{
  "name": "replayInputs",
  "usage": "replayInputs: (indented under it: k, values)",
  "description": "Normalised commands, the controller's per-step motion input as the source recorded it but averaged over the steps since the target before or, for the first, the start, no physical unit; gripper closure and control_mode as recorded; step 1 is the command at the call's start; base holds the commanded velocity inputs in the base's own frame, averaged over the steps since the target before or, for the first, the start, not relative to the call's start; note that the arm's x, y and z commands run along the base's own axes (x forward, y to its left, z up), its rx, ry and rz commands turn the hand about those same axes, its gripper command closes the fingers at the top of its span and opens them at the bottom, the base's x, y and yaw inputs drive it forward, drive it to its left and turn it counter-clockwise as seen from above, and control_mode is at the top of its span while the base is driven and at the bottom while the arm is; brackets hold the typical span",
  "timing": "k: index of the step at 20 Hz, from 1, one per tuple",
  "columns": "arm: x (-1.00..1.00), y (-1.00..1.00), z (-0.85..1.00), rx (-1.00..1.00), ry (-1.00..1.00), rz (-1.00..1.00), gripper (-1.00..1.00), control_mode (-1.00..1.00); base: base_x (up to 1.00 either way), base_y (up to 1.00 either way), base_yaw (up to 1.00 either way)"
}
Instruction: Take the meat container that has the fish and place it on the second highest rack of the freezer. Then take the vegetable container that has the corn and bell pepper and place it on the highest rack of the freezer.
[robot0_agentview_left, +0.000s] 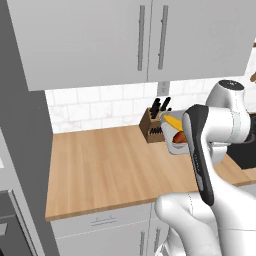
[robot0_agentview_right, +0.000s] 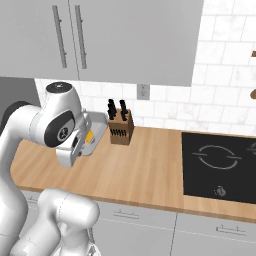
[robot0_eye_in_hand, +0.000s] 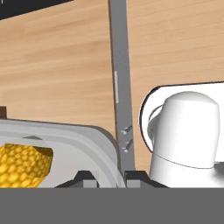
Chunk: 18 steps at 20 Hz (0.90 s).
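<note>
Much of the tray (robot0_agentview_left: 176, 146) is hidden: from the left base camera the arm's dark-striped forearm covers its right side, and from the right base camera the wrist blocks most of it, leaving a grey rim and a sliver of yellow. The gripper (robot0_eye_in_hand: 111, 177) itself is largely cut off; in the hand camera its two dark fingertips stand close together at the tray's grey rim, pinching that edge. The tray is held up in the air above the wooden counter (robot0_agentview_left: 110, 170), just in front of the knife block (robot0_agentview_left: 154, 125), tilted rather than flat. Inside it lie the corn (robot0_agentview_left: 173, 121), a yellow cob toward the upper part, and the bell pepper (robot0_agentview_left: 179, 136), a red-orange lump just below it; whether the two touch cannot be told. In the hand camera only the cob's end shows at the lower left, cut by the frame edge. At the far left of the left base camera stands the grey side of the tall oven cabinet, the freezer's shelves out of sight. A black cooktop (robot0_agentview_right: 220, 167) sits on the counter to the right.
</note>
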Motion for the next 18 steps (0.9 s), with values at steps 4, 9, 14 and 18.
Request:
replayInputs:
  k: [4,9,14,18]
  values:
    - [0.0,0.0,0.0,0.0,0.03,0.0,1.0,-1.0,0.0,0.0,0.0]
    - [0.0,0.0,0.0,0.0,0.01,0.0,1.0,1.0,-0.08,-0.01,0.0]
    - [0.0,0.0,0.0,0.0,0.0,0.0,1.0,1.0,-0.88,-0.19,0.0]
    - [0.0,0.0,0.0,0.0,0.0,0.0,1.0,1.0,-1.0,-0.31,0.14]
